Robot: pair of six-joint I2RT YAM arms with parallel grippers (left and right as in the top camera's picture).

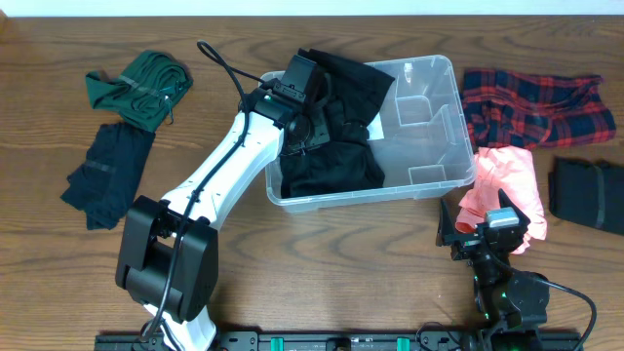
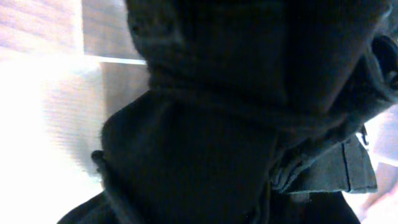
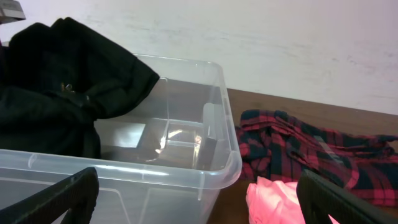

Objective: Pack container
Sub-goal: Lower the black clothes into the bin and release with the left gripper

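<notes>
Container (image 1: 409, 187) packing is in mid-step. The clear bin sits in the middle of the bench (image 1: 322, 263), its left half heaped with a black garment (image 1: 336, 156) and its right half bare.

Far left, a green garment (image 1: 136, 86) and a navy garment (image 1: 105, 175) lie on the wood, well apart from the bin. The left claw (image 1: 307, 102) reaches over the bin's back left corner, down among the black cloth, and I judge it is placing that garment. I cannot tell whether its jaws grip the cloth or have let go. The overhead view hides them, and the left wrist view gives only dark folds close against the lens.

The next move calls for freeing that claw, lifting clear without dragging cloth over the rim, and then fetching another piece.

Right of the bin lie a plaid garment (image 1: 531, 102), a pink garment (image 1: 502, 185) and, at the far edge, a dark garment (image 1: 585, 195). The right claw (image 1: 478, 222) hovers just beside the pink garment, jaws spread wide and holding nothing.

Only the right wrist view shows the bin from the side, with black cloth humped above the rim.
</notes>
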